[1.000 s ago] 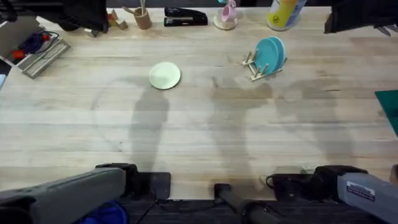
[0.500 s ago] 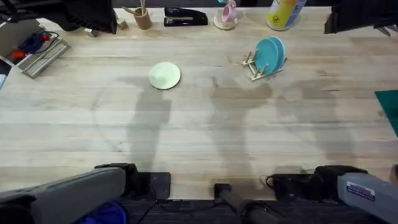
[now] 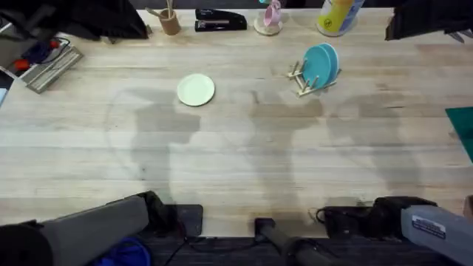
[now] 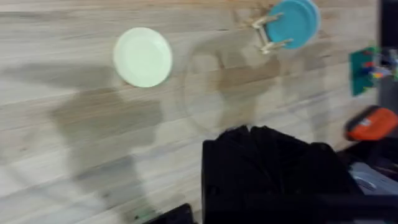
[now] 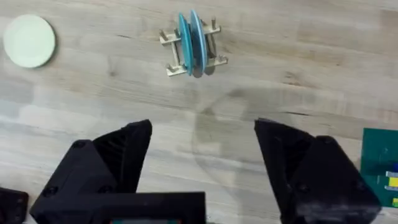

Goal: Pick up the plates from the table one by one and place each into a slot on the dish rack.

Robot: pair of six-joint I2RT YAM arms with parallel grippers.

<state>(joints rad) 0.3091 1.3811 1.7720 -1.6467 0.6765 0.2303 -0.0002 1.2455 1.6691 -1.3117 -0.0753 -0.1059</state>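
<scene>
A pale cream-yellow plate [image 3: 196, 89] lies flat on the table [image 3: 236, 155], left of centre toward the far side. Two teal-blue plates [image 3: 322, 63] stand on edge side by side in slots of the small wooden dish rack [image 3: 301, 80] at the far right. The right wrist view has the rack [image 5: 172, 54] with the teal plates [image 5: 191, 43] well ahead of my right gripper [image 5: 202, 162], which is open and holds nothing. My left gripper [image 4: 252, 149] is a dark mass with its fingers together, high above the table, to the left of and beyond the cream plate [image 4: 142, 56].
Along the far edge stand a cup of sticks [image 3: 168, 21], a black stapler [image 3: 220, 20], a pink figure [image 3: 270, 18] and a yellow bottle [image 3: 338, 15]. A tray of tools [image 3: 44, 60] sits far left. A green object [image 3: 463, 125] lies at the right edge.
The left arm's grey link has shifted slightly down and left, and the shadows on the table have spread leftward. Plates and rack have not moved.
</scene>
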